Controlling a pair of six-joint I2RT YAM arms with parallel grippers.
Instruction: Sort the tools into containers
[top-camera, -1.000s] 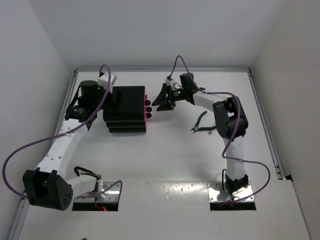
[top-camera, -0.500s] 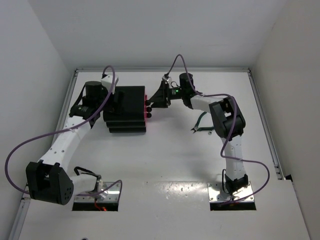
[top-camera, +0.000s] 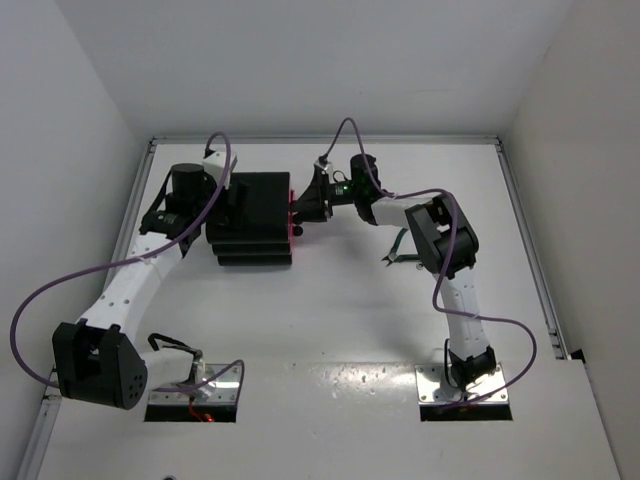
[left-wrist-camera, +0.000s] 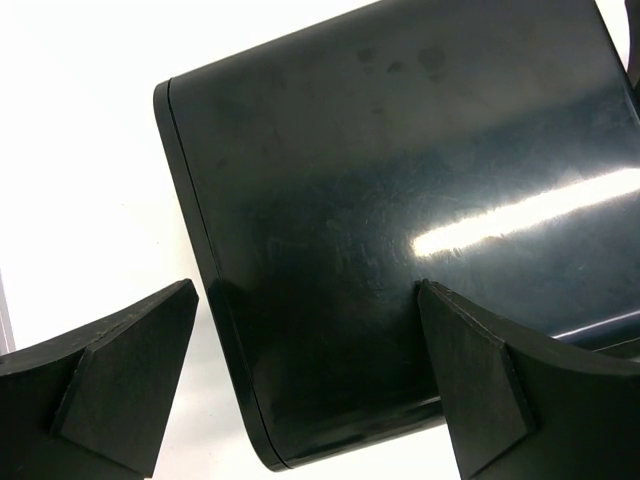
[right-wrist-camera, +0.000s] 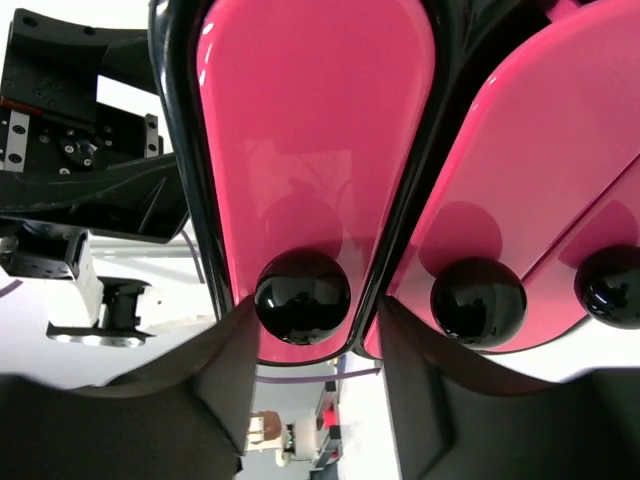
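Note:
The black drawer chest (top-camera: 250, 215) stands at the back left, its pink drawer fronts (top-camera: 292, 214) facing right. In the right wrist view the pink fronts (right-wrist-camera: 310, 130) fill the frame, with three round black knobs. My right gripper (right-wrist-camera: 312, 335) is open, its fingers on either side of the leftmost knob (right-wrist-camera: 302, 296); the left finger touches the knob or nearly does. My left gripper (left-wrist-camera: 305, 375) is open and straddles the chest's rear corner (left-wrist-camera: 400, 230). Dark green-handled pliers (top-camera: 400, 246) lie on the table by the right arm. The yellow pliers and the wrench are out of view.
The white table (top-camera: 330, 320) has raised rails along its back and sides. White walls close in on three sides. Purple cables loop over both arms. The right arm's elbow (top-camera: 440, 232) hangs over the green pliers.
My right gripper has moved left, up to the chest's knobs. My left arm shifted a little at the chest's rear, then stayed still.

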